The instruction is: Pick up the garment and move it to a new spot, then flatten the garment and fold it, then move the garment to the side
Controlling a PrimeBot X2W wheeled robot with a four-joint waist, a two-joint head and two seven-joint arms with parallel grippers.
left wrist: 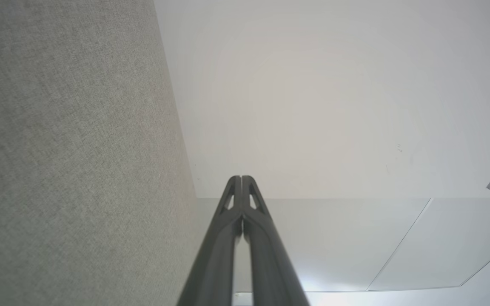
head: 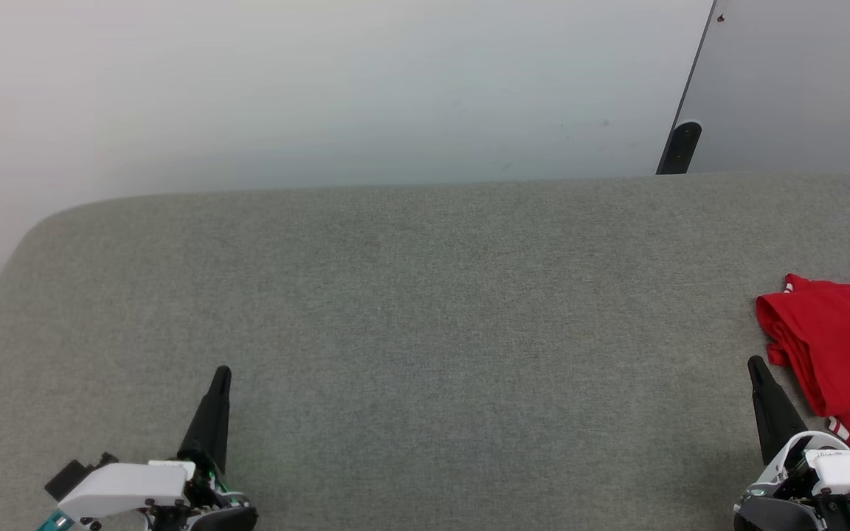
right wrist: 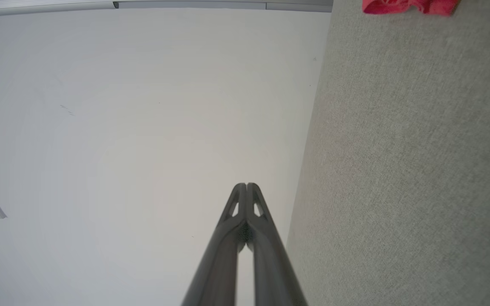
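The garment (head: 834, 346), a red shirt with a bit of white striped trim showing, lies folded at the right edge of the grey fabric surface (head: 425, 310), partly cut off by the frame. A red corner of the garment (right wrist: 411, 6) shows at the top of the right wrist view. My right gripper (head: 754, 363) is shut and empty, just left of the garment's near end, apart from it. My left gripper (head: 223, 371) is shut and empty at the lower left, far from the garment. In both wrist views the fingers press together, left gripper (left wrist: 241, 177), right gripper (right wrist: 246, 184).
The grey surface has a rounded far-left corner (head: 49, 221) and a far edge against a pale wall (head: 322, 88). A dark post (head: 679, 147) and a grey panel (head: 801, 81) stand behind at the right.
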